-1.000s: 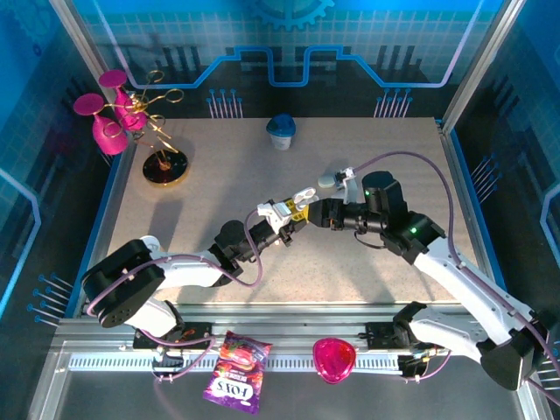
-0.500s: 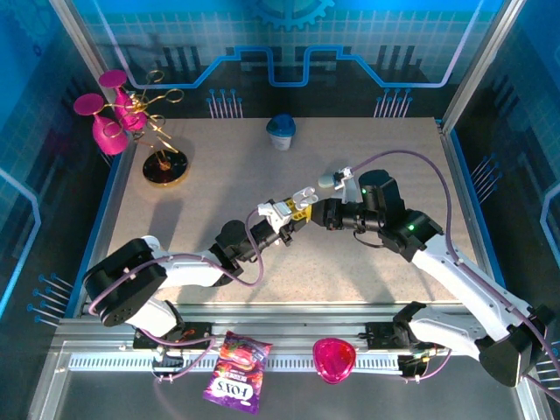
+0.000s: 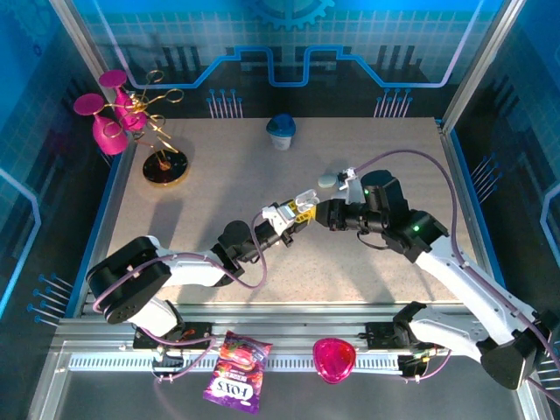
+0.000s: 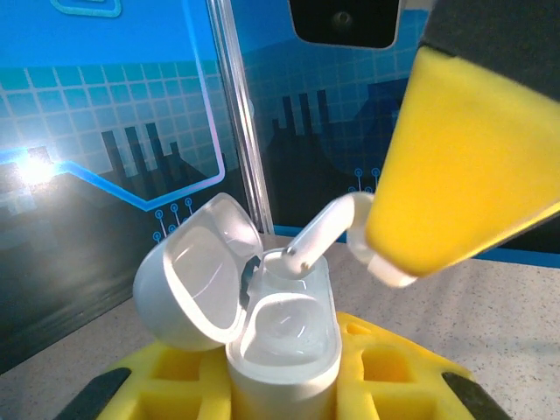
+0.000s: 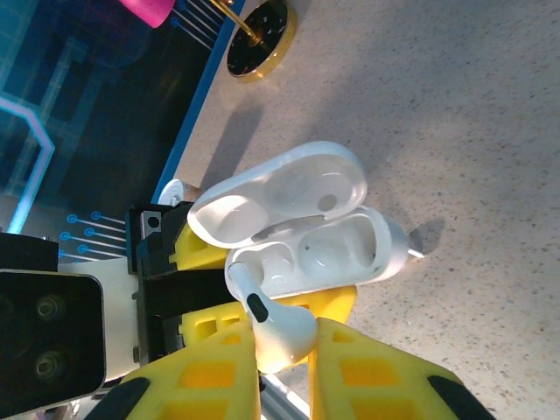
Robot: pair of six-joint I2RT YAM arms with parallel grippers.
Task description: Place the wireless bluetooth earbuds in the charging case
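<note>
Left claw (image 3: 282,219) clenched on the charging case (image 4: 284,337), which is upright between its yellow pads and held above the tabletop (image 3: 219,175). Case lid (image 4: 197,280) flipped open, hinged to one side of the case. Right claw (image 5: 284,360) grasping one earbud (image 5: 276,328) by its head, just beside the case's open mouth. Earbud tilted, stem tip down at the rim of one well in the case, head outside the case. Other well in the case looks bare. Both claws meet at the case.
</note>
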